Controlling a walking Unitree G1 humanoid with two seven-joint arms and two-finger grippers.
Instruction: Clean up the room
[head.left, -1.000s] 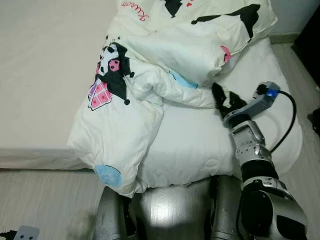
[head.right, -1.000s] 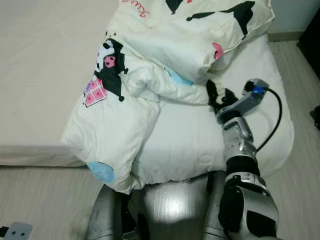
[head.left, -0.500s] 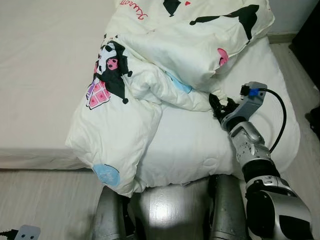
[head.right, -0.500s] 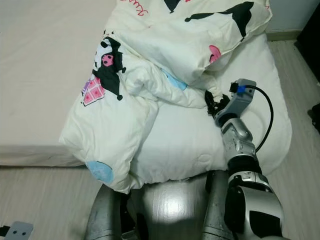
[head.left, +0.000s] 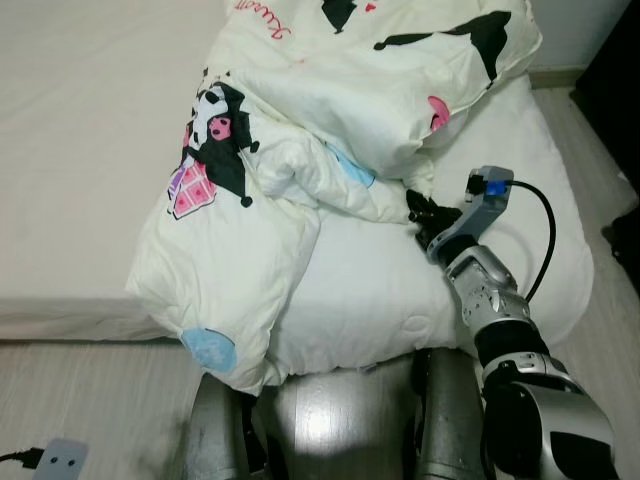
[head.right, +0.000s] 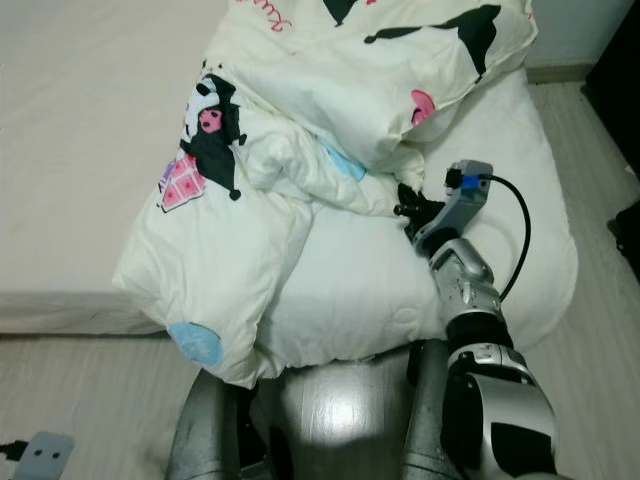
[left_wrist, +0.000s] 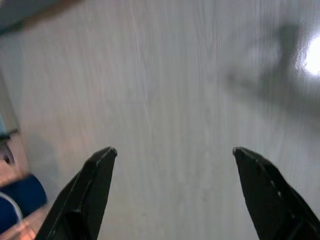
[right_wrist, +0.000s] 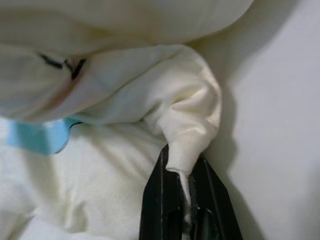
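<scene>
While the right gripper (right_wrist: 187, 187) pinches the duvet (head.left: 300, 200) corner, pull slowly rightward, keeping the fold clamped.

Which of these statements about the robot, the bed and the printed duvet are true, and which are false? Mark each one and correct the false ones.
1. The right hand is shut on a corner of the duvet. True.
2. The left hand holds a pillow. False: its fingers are open, with bare wooden floor between them.
3. The duvet lies flat and smooth across the mattress. False: it is bunched in a crumpled heap, with one end hanging over the bed's edge.
4. A black cable loops from the right wrist. True.
5. A white power strip lies on the floor beside the bed. True.
</scene>
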